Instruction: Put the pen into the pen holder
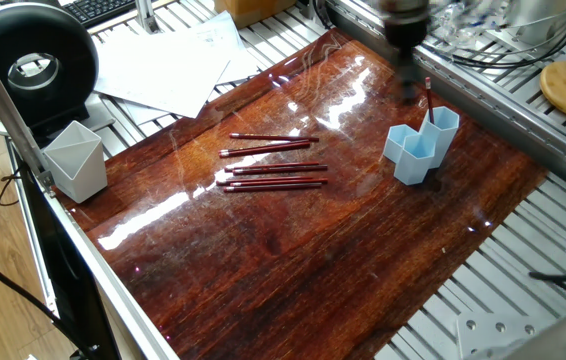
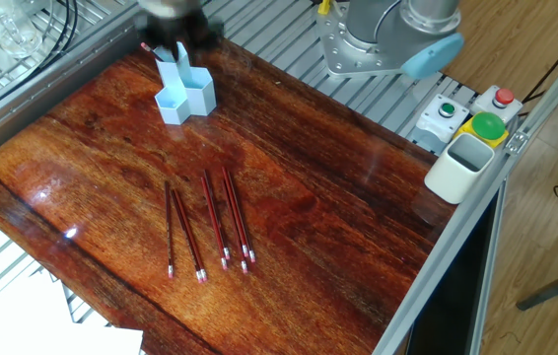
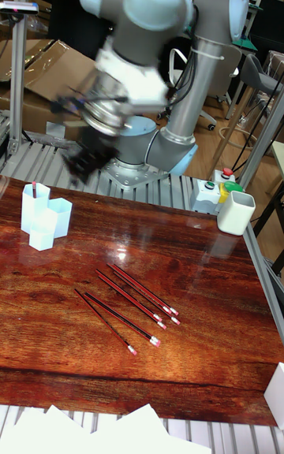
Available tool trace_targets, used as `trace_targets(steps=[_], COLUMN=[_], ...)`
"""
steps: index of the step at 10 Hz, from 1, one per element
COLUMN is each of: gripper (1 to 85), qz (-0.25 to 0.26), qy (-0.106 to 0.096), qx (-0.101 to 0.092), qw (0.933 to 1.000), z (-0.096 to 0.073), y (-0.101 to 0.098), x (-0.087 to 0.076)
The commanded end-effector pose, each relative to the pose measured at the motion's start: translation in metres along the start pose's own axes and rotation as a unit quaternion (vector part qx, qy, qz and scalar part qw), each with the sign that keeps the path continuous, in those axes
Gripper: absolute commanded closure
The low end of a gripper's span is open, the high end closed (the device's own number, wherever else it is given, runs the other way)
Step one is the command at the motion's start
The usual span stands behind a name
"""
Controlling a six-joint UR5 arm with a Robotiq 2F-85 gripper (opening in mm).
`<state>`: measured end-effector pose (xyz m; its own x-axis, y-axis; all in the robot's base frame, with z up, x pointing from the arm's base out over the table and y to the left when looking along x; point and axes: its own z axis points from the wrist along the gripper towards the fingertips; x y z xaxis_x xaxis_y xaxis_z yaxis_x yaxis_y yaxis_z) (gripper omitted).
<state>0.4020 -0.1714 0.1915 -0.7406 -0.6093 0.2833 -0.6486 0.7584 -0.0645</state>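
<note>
Red pen (image 1: 428, 100) is standing in the pen holder (image 1: 421, 146), table's 2 o'clock. Light, stiff, slick; five spares (image 1: 271, 166) are lying mid-table, best pinched mid-shaft. Gripper (image 3: 83, 164) is blurring; finger state unreadable, probably empty.

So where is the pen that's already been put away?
It stands upright in the tallest tube of the blue pen holder, at the table's far right in one fixed view; the pen pokes out above the rim.

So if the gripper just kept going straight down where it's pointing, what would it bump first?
Probably the pen holder or the table beside it. The gripper is blurred, so its exact line is unclear.
</note>
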Motion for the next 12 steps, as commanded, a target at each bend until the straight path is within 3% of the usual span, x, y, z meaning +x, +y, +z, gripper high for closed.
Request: trace_targets(steps=[1, 2, 5, 6, 7, 9, 12], gripper=[53.3, 52.3, 50.3, 50.3, 50.3, 48.7, 50.0], qz=[-0.013, -0.011, -0.008, -0.005, -0.001, -0.001, 0.001], qy=[0.034, 0.048, 0.069, 0.067, 0.059, 0.015, 0.013], qx=[0.014, 0.025, 0.006, -0.004, -0.011, -0.035, -0.023], qw=[0.9992, 0.9985, 0.9975, 0.9977, 0.9982, 0.9993, 0.9997], z=[0.011, 0.010, 0.009, 0.004, -0.006, -0.005, -0.003], y=[-0.017, -0.023, -0.013, -0.004, 0.009, 0.030, 0.022], x=[0.078, 0.085, 0.096, 0.086, 0.059, 0.020, 0.018])
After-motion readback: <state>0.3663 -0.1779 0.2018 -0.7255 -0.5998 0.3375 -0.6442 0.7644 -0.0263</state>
